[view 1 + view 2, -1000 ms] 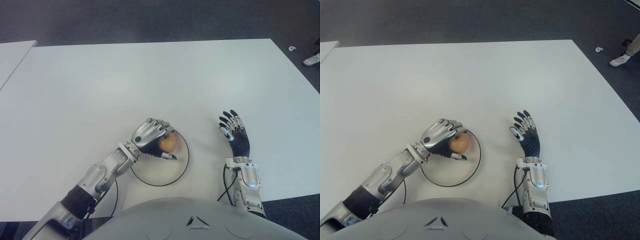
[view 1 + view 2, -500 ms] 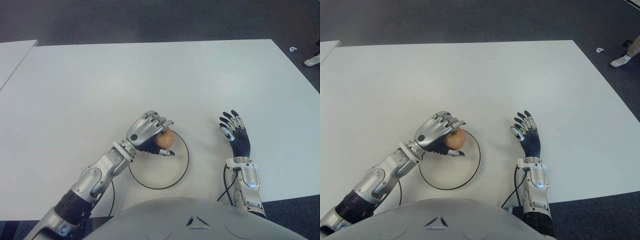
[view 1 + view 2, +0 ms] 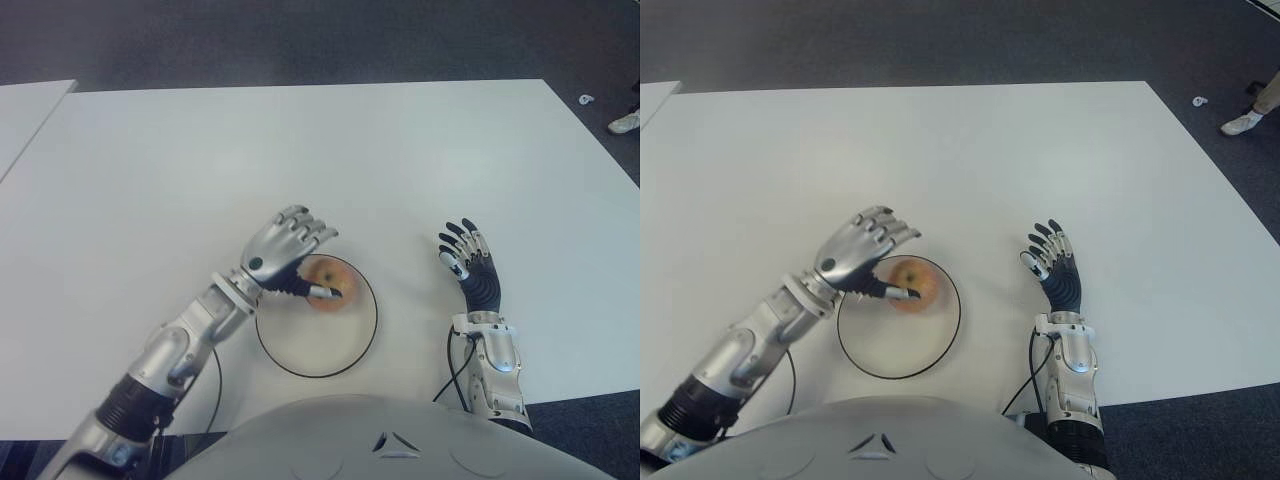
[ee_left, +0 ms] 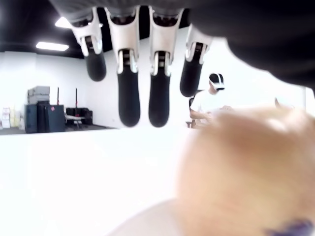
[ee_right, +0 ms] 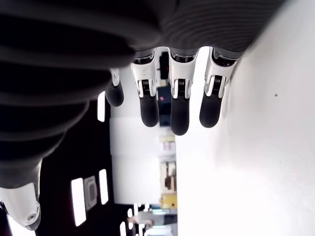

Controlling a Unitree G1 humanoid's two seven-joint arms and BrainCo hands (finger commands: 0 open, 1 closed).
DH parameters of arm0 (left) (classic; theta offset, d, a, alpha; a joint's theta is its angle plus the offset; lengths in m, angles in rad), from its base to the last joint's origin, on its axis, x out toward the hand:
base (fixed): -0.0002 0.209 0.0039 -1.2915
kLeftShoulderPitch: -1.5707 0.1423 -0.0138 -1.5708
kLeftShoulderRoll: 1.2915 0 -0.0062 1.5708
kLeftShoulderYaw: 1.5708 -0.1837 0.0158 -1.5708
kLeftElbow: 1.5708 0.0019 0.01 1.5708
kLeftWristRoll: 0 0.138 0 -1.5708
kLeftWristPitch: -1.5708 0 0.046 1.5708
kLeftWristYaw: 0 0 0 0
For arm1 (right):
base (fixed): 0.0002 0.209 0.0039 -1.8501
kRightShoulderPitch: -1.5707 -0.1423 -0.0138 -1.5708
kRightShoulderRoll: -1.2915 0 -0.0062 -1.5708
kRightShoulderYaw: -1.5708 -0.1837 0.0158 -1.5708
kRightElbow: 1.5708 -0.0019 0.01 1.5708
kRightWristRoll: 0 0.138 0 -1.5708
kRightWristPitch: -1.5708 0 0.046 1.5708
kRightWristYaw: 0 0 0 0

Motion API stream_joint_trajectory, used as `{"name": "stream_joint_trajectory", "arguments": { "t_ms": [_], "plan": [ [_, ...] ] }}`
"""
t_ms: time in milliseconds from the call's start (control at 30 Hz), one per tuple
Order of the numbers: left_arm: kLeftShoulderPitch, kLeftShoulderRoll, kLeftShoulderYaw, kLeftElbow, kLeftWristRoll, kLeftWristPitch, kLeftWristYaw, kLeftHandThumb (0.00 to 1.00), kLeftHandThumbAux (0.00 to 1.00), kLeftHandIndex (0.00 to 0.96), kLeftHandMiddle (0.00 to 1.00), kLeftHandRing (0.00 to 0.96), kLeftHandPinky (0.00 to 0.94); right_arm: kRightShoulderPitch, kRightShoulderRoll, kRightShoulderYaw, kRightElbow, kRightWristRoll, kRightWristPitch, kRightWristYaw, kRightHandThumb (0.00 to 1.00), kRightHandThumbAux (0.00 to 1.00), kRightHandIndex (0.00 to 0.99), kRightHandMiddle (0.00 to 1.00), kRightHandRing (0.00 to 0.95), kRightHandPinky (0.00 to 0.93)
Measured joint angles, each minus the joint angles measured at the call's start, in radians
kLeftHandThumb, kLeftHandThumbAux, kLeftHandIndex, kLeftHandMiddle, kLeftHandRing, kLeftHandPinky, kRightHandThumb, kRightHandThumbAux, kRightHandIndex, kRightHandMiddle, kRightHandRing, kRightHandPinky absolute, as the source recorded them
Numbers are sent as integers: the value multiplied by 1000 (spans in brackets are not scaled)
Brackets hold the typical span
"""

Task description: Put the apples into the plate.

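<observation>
On the plate (image 3: 352,350), far rim side: one apple (image 3: 327,286), released. Left hand (image 3: 283,255) has opened since a moment ago, fingers spread above the fruit. Right hand (image 3: 467,265) idle, spread, right of the plate. Placement looks complete.

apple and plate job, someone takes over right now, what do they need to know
Left hand: fingers spread, holding nothing, above the apple at the plate's far side; the thumb tip shows over the apple.
Right hand: open, idle, to the right of the plate.
Apple: lying inside the plate on the white table.
Done: this apple is placed. No other apple is in view.
Left: draw the left hand clear.
</observation>
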State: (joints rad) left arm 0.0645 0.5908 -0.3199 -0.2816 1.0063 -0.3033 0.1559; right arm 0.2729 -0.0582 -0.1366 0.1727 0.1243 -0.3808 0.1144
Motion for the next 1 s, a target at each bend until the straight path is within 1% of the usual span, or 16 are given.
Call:
{"name": "stream_joint_trajectory", "arguments": {
  "t_ms": [100, 233, 400, 700, 900, 1000],
  "plan": [
    [-26, 17, 35, -15, -28, -11, -12, 231, 246, 281, 255, 200, 227, -2, 1, 0, 1, 0, 0, 1, 289, 613, 73, 194, 223, 245],
    [-41, 26, 46, -36, -48, -35, -28, 255, 272, 288, 265, 211, 242, -5, 2, 0, 3, 2, 0, 3, 283, 617, 74, 195, 227, 253],
    [-39, 27, 46, -46, -50, -56, -51, 265, 287, 288, 270, 219, 248, -6, 3, 0, 4, 2, 0, 3, 265, 624, 69, 189, 224, 243],
    [-37, 27, 52, -64, -50, -72, -85, 265, 299, 285, 271, 222, 245, -7, 1, 0, 9, -2, 0, 0, 251, 636, 64, 182, 218, 233],
    [-33, 26, 64, -66, -50, -73, -99, 275, 295, 281, 262, 212, 227, -13, 0, -1, 13, -2, 0, -1, 250, 629, 69, 186, 219, 248],
    [-33, 26, 68, -66, -53, -74, -106, 276, 291, 274, 252, 202, 215, -18, -1, -1, 17, -2, -1, -2, 254, 634, 65, 182, 213, 232]
  ]
}}
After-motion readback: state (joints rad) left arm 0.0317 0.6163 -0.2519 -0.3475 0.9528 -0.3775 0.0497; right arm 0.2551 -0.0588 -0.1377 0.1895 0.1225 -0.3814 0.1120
